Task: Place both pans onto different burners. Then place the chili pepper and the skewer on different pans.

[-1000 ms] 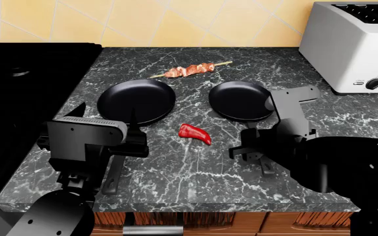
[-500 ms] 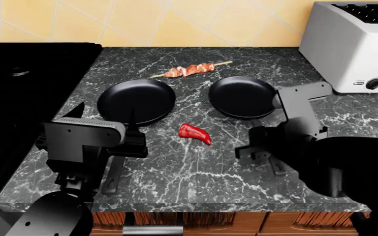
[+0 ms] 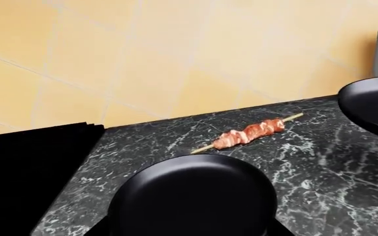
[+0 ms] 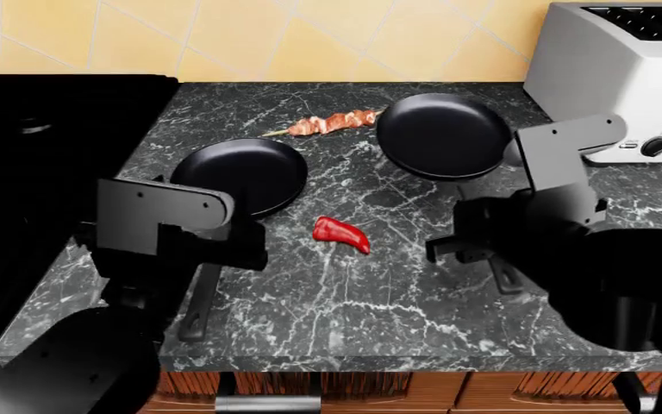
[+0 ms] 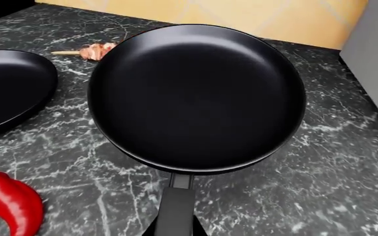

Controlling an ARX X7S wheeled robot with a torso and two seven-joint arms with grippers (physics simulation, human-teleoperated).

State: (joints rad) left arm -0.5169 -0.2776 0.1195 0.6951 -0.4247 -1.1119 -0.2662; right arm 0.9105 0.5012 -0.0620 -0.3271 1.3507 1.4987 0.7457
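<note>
Moved: the right round black frying pan has been lifted toward the frame's upper right, off the dark marbled tabletop.
Right hand: closed on this pan's handle.
Left hand: state cannot be told.

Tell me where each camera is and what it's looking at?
Head view: up on the robot's head, looking down over the counter; both arms show.
Left wrist view: near the left gripper, low over the left pan, facing the skewer and wall; no robot part shows clearly.
Right wrist view: near the right gripper, looking along the right pan and its handle; gripper hidden.
All three share both pans and the skewer.
</note>
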